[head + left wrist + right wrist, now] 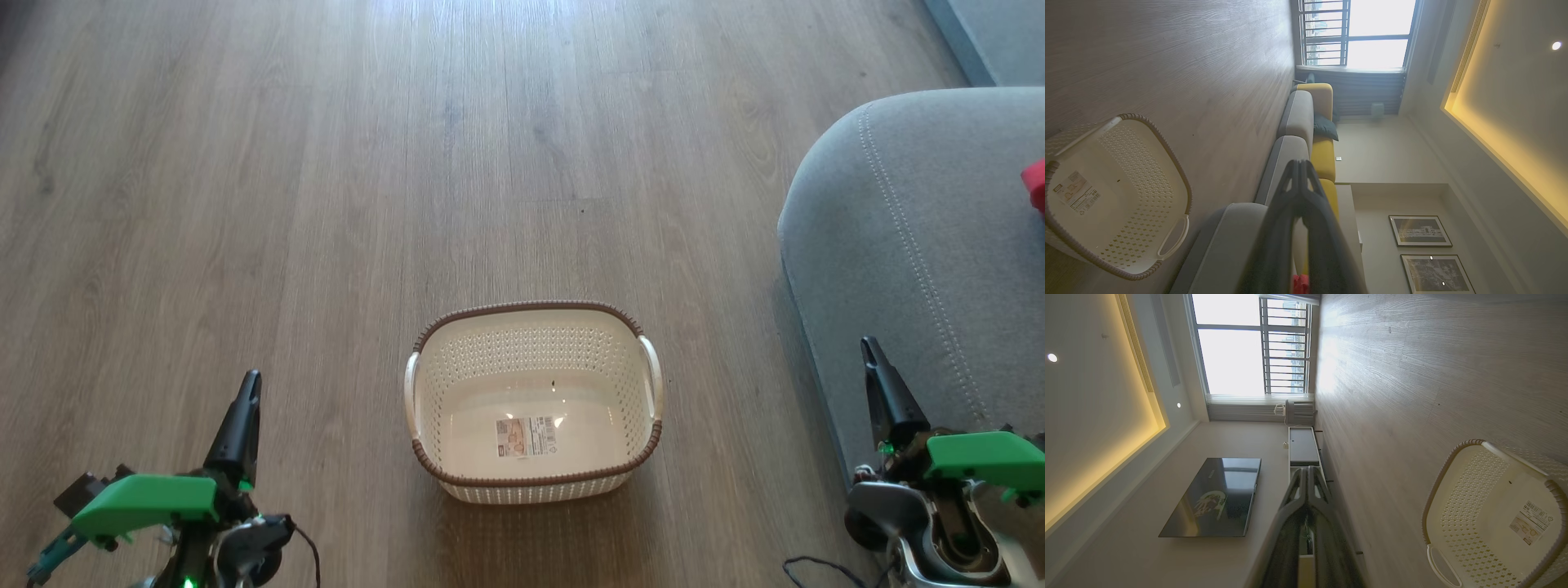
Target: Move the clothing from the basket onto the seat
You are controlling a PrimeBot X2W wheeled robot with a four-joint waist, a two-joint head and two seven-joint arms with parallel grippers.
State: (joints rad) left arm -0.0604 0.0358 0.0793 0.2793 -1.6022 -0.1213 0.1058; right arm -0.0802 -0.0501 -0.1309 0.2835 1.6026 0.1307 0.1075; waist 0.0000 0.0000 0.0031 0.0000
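Note:
The cream basket (532, 400) with a brown braided rim stands on the wood floor at centre, holding nothing but its label sticker (526, 437); it also appears as the basket (1114, 196) and the basket (1494, 514) in the wrist views. A small patch of red clothing (1035, 184) lies on the grey seat (914, 245) at the right edge, and red clothing (1300, 283) peeks behind my left fingers. My left gripper (249, 384) rests shut at lower left, left of the basket. My right gripper (867, 347) is shut at lower right, in front of the seat.
Wood floor (326, 163) stretches all around the basket. A long sofa with grey and yellow cushions (1323, 155) runs toward a window. A wall television (1216, 498) and low cabinet (1302, 447) stand on the opposite side.

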